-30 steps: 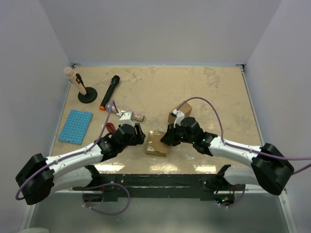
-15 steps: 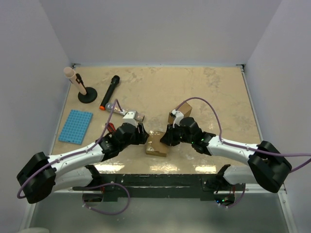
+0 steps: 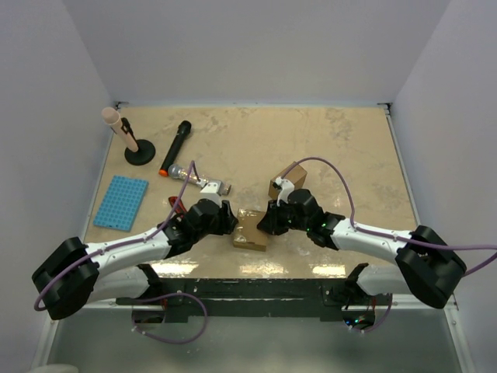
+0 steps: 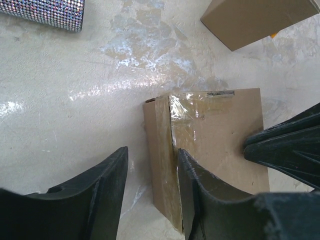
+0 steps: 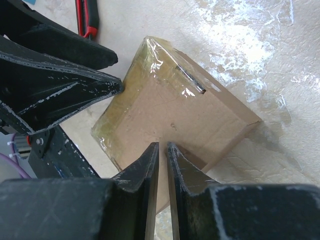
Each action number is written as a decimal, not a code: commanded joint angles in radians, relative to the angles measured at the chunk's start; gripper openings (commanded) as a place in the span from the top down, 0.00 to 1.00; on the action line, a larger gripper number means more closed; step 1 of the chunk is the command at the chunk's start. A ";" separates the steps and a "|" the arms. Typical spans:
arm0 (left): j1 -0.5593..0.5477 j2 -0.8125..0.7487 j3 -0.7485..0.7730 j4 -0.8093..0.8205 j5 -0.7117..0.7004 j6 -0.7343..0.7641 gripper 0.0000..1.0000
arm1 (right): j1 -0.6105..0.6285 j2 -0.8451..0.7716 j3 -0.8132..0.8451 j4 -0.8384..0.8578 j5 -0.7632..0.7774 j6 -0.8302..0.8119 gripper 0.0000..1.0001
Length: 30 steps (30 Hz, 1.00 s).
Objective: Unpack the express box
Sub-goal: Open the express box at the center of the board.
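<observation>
**Both claws at the taped express box, one on each side**

Your left claw [image 4: 150, 195] is spread partway. One finger [image 4: 200, 192] hangs over the top of the express box [image 4: 215, 140], close to the seam of wrinkled clear tape [image 4: 182, 117]. The other finger [image 4: 97, 192] is out over the bare table [image 4: 75, 100], just beside the box's side wall. The jaws straddle that edge of the box with nothing clamped between them. Whether the inner finger touches the cardboard cannot be told from the wrist view.

Your right claw [image 5: 160, 160] has its fingers all but pressed together. Only a thin slit shows between them, with nothing visible in it. Its tips sit at the box's edge on the side facing away from the left claw. From this wrist you can see the left claw's tip meeting the taped corner across the lid.

From above, the box lies flat on the table directly between the two claws, with the left claw [image 3: 230, 217] on one side and the right claw [image 3: 262, 221] on the other.

Just beyond the right claw stands a second, plain cardboard box [image 3: 289, 180], apart from the express box. Beyond the left claw lies a silver glittery object [image 3: 196, 177], and a red-handled tool [image 3: 175, 203] lies close beside that claw's wrist. Farther out on the left claw's side are a black microphone [image 3: 175, 148], a blue grid tray [image 3: 121, 202] and a round black stand [image 3: 140, 155] holding a pinkish rod.
</observation>
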 commanded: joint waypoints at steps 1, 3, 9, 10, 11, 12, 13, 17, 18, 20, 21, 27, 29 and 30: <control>0.004 -0.014 -0.016 0.003 -0.029 0.017 0.53 | 0.003 0.005 -0.017 0.018 0.010 -0.017 0.83; 0.004 -0.017 -0.022 0.001 -0.031 0.015 0.54 | 0.003 0.009 -0.017 0.020 0.008 -0.015 0.83; 0.004 -0.016 -0.035 -0.002 -0.034 0.006 0.55 | 0.003 0.020 -0.026 0.023 0.011 -0.020 0.84; 0.005 -0.017 -0.035 -0.002 -0.035 0.004 0.56 | 0.003 0.023 -0.028 0.024 0.011 -0.019 0.84; 0.005 -0.020 -0.039 -0.002 -0.041 0.001 0.57 | 0.003 0.026 -0.029 0.024 0.011 -0.020 0.84; 0.005 -0.019 -0.041 -0.007 -0.044 0.001 0.57 | 0.003 0.026 -0.029 0.024 0.011 -0.020 0.84; 0.004 -0.017 -0.042 -0.010 -0.050 0.001 0.58 | 0.003 0.029 -0.032 0.024 0.013 -0.020 0.84; 0.004 0.007 -0.025 -0.063 -0.083 -0.003 0.65 | 0.003 0.031 -0.037 0.007 0.025 -0.017 0.85; 0.005 0.010 -0.022 -0.068 -0.086 -0.002 0.65 | 0.003 0.029 -0.037 0.000 0.030 -0.020 0.85; 0.005 0.014 -0.025 -0.073 -0.089 -0.003 0.67 | 0.003 0.026 -0.042 -0.005 0.030 -0.020 0.86; 0.005 0.017 -0.025 -0.074 -0.093 -0.009 0.67 | 0.001 0.026 -0.043 -0.011 0.031 -0.020 0.86; 0.005 0.014 -0.029 -0.079 -0.110 -0.020 0.69 | 0.001 0.031 -0.051 -0.035 0.053 -0.005 0.87; 0.007 0.026 -0.024 -0.077 -0.095 -0.019 0.69 | 0.001 0.035 -0.052 -0.036 0.053 -0.003 0.87; 0.007 0.026 -0.024 -0.076 -0.090 -0.023 0.69 | 0.003 0.035 -0.051 -0.036 0.053 -0.003 0.87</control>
